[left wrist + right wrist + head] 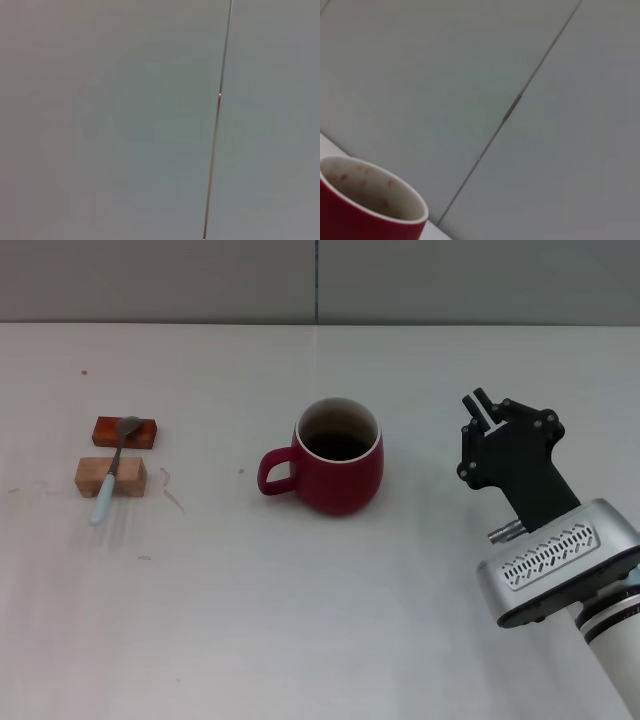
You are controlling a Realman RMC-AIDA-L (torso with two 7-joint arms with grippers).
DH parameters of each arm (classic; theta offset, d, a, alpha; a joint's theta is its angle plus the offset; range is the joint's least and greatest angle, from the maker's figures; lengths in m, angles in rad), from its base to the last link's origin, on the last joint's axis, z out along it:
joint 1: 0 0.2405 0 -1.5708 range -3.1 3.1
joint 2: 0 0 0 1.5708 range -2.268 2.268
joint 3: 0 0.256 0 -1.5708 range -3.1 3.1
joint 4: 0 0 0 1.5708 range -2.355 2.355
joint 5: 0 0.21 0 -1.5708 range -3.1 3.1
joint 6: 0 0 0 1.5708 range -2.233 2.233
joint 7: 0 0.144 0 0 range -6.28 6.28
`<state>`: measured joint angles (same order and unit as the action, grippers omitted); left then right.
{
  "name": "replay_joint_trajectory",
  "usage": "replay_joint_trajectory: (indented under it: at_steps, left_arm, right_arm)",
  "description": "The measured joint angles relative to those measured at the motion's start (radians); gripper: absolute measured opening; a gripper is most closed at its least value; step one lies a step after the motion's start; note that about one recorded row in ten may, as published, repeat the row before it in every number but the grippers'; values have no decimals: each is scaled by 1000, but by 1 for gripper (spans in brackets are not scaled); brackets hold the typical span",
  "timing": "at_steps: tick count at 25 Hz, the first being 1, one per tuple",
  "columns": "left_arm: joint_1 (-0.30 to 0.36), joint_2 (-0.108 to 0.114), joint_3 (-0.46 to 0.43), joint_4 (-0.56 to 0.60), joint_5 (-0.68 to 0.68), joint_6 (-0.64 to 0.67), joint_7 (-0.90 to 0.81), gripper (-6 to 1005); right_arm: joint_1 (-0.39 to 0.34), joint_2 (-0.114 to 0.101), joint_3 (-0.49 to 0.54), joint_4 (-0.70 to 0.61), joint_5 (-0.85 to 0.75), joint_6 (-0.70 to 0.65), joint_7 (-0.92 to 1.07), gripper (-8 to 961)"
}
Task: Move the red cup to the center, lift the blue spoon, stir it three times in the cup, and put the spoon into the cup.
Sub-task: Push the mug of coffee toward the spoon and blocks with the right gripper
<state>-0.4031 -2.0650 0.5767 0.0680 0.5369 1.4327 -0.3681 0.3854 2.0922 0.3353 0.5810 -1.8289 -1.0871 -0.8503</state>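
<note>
The red cup stood upright on the pale counter, its loop handle turned toward the robot's left and its dark inside showing below a pale rim. It made the plain landmark of the scene.

Well to the left of the cup lay the blue spoon. Its grey metal bowl rested on a reddish-brown wooden block, and its light blue handle crossed a paler wooden block that sat just nearer the robot, the handle's tip sticking out past the block. The two blocks lay close together but apart.

To the right of the cup, clear of it and touching nothing, the right end effector hung above the counter on its silver-grey wrist housing, its short fingertips pointing away from the robot with a small gap between them and nothing held.

In the right wrist view, the cup's rim sat at the frame's edge before a grey panelled wall.

The left end effector was out of sight in every view; the left wrist view showed only the grey wall panels and a thin seam.
</note>
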Motion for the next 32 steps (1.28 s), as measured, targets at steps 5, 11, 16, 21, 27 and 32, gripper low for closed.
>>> replay_joint_trajectory:
  at_steps: [5,11,16,21,27,32]
  left_arm:
    - [-3,0,0,1,0,3,0,841]
    - [-5,-1,0,1,0,5,0,842]
    - [-6,-1,0,0,0,6,0,842]
    - [-6,-1,0,-2,0,6,0,841]
    - [-3,-3,0,-2,0,7,-6,842]
    - [3,-3,0,-2,0,7,-24,841]
  right_arm:
    - [12,0,-4,-6,9,88,2,65]
    - [33,0,-8,2,7,156,4,65]
    - [64,0,-56,6,4,184,60,65]
    - [77,0,-85,10,2,185,83,65]
    - [88,0,-102,27,1,188,90,65]
    - [99,0,-116,35,0,188,100,65]
